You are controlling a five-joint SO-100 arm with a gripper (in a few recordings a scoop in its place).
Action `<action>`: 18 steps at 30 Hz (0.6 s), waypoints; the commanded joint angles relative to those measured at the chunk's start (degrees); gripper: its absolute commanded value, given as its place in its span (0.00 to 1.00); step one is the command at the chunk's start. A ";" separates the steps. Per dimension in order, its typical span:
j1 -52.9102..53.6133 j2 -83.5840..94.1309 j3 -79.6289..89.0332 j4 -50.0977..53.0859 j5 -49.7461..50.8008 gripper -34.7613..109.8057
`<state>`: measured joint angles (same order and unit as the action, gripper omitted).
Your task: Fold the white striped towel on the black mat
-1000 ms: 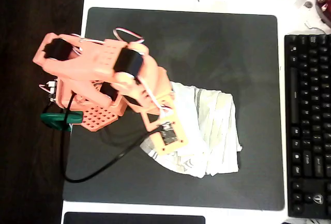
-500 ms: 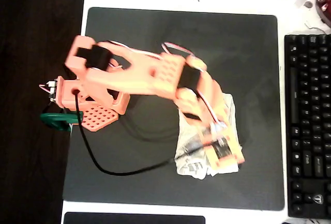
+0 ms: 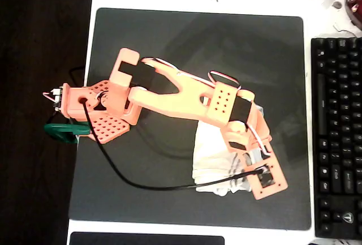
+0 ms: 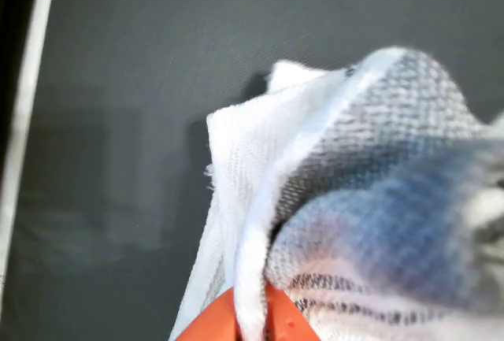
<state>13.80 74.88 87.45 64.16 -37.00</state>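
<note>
The white striped towel (image 3: 212,157) lies bunched on the lower right part of the black mat (image 3: 198,41), partly under the orange arm in the overhead view. The claw (image 4: 250,313) is closed on a fold of the towel – in the wrist view the two orange tips pinch a white edge between them, and the cloth rises in front of the camera, soft and blurred. In the overhead view the claw end sits at the right lower corner of the towel, near the keyboard (image 3: 336,137) but still over the mat.

The towel looks thin, light and very limp, so it will hang and wrinkle from whatever point is held – it will not keep a straight edge by itself. The weave seems a little rough, so slipping is probably not the main risk. I think the best place to hold is a corner or the hem, with only one layer in the grip, so the fold can be laid flat
</note>
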 commanded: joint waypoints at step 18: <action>-1.41 24.79 -7.38 24.43 -10.37 0.26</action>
<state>12.57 93.69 82.53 84.02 -46.49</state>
